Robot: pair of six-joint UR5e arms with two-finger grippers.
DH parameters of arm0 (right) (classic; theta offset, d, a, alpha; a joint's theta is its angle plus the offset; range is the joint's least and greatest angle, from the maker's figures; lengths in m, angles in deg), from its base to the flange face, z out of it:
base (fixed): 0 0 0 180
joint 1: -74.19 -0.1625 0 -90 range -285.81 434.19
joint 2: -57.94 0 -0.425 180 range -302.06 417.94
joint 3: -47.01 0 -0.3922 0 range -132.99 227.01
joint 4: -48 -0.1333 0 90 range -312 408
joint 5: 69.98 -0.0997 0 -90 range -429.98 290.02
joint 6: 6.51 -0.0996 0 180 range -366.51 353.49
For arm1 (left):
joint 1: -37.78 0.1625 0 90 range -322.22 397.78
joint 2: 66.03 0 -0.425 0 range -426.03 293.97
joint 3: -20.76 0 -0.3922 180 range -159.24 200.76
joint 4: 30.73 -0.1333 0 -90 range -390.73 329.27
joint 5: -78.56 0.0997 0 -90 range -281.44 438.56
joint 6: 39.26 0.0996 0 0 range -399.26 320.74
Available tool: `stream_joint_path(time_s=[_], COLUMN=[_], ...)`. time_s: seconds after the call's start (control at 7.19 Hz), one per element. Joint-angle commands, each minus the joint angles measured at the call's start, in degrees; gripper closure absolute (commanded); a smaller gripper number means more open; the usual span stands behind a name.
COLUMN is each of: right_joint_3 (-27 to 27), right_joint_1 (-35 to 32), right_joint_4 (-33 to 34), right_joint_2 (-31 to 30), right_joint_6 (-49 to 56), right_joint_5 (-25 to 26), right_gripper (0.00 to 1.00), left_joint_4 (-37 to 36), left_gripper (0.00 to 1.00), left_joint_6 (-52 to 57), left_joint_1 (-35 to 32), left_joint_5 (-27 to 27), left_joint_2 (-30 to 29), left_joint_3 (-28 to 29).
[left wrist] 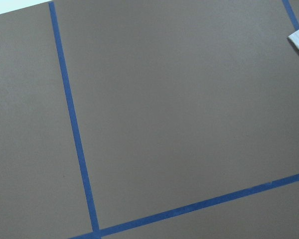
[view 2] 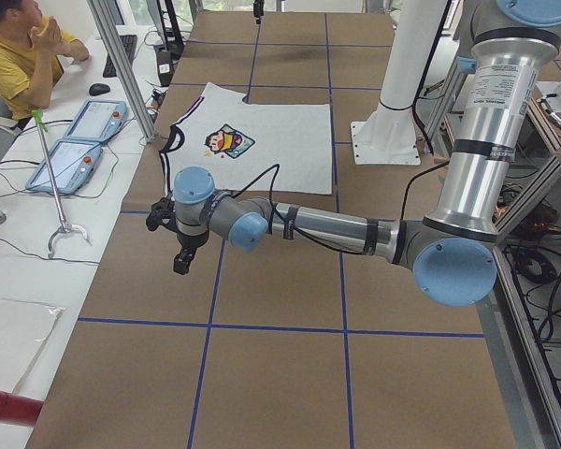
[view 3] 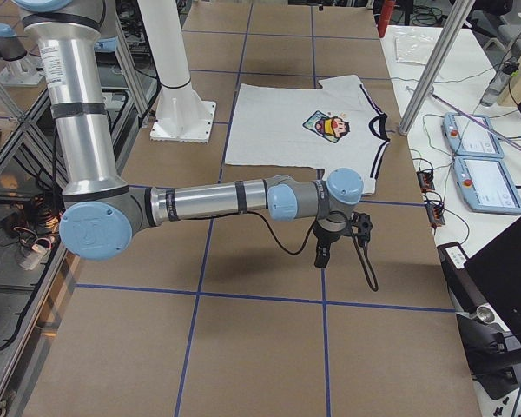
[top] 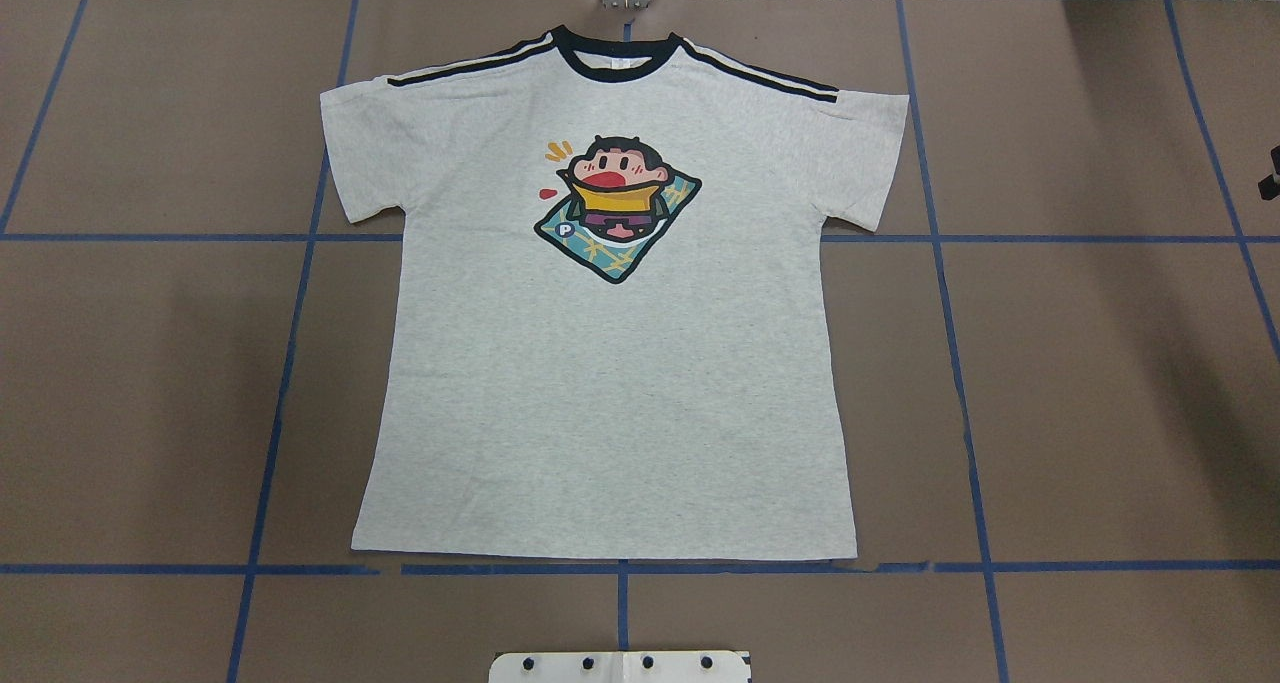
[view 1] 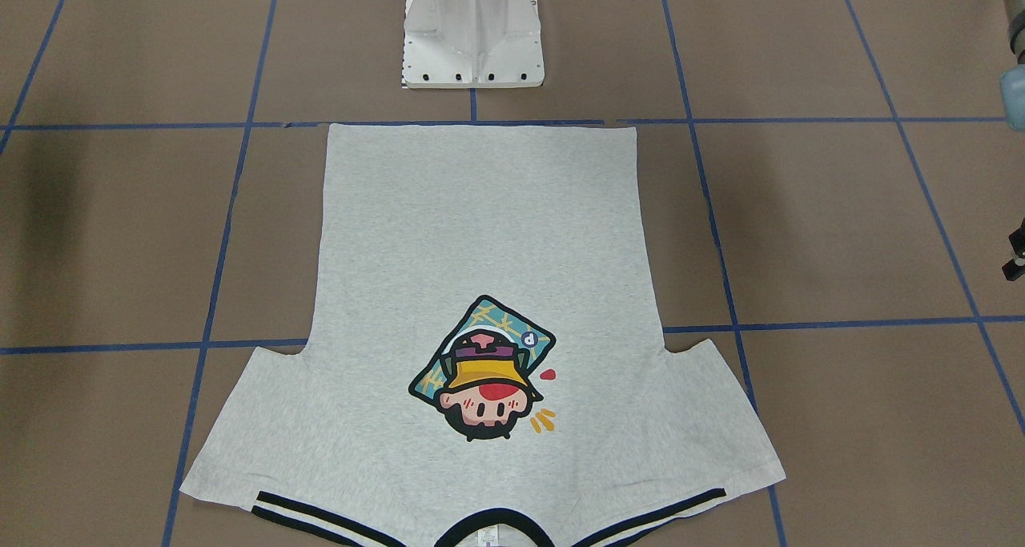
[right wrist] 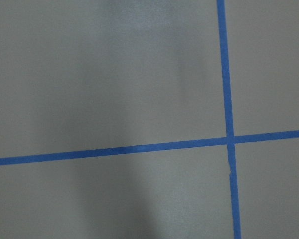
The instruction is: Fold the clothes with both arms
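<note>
Table was brown, blue-taped; shirt lay flat between left gripper and right gripper, well apart from both. Couldn't tell either's opening. Step looked like approach: needed matched, simultaneous corner pinches.

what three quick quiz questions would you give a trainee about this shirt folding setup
1. True or false: the T-shirt lies spread flat, print side up, with no fold made.
2. Which part of the T-shirt lies nearest the white pedestal base? A) collar B) hem C) a sleeve
3. In a few words: is the left gripper or the right gripper touching the T-shirt?

Key
1. True.
2. B.
3. Neither; each hangs above the table off to one side of the T-shirt.
</note>
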Motion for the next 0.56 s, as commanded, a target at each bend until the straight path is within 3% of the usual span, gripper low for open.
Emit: stream_joint_path(time_s=[0.0, 0.14, 0.42], right_joint_3=[-1.3, -2.3, -4.6], right_joint_1=[-0.6, -0.6, 1.1], right_joint_4=[0.0, 0.0, 0.0], right_joint_2=[-1.3, -1.9, -2.1], right_joint_6=[-0.4, -0.4, -0.5], right_joint_5=[-0.3, -0.4, -0.4], right_gripper=[0.0, 0.0, 0.0], left_joint_4=[1.3, 1.5, 1.9], left_gripper=[0.0, 0.0, 0.0], left_joint_6=[1.0, 0.6, 0.6], left_joint_1=[-0.3, -0.1, 0.2], left_joint_5=[1.0, 1.9, 1.9], left_joint_2=[0.9, 0.6, 2.3], left_joint_3=[-1.5, 1.6, -1.3])
